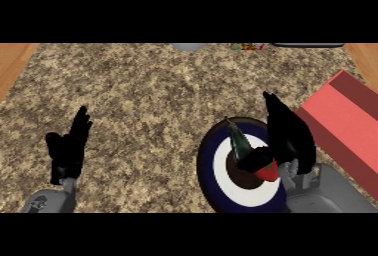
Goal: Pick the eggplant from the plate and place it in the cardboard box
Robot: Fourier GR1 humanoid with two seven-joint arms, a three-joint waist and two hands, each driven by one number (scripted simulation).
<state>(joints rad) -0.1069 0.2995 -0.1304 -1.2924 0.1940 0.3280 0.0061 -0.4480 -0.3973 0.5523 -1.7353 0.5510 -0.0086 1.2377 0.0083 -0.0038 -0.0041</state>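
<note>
The eggplant (238,139) lies on a round plate (208,165) with a dark blue rim and white ring, low and right of centre. Its dark green pointed end faces away from me and a reddish end (269,173) faces me. My right hand (289,135) stands along the eggplant's right side with fingers straight and pointing away, and its thumb lies across the eggplant's near part. The box (345,125), salmon red here, sits at the right edge, just right of that hand. My left hand (70,145) rests open at the left, fingers up.
The speckled stone counter (148,90) spreads across the view, with wooden strips at the far left and right edges. At the back edge sit a grey object (190,46), a small colourful item (247,47) and a dark object (306,45).
</note>
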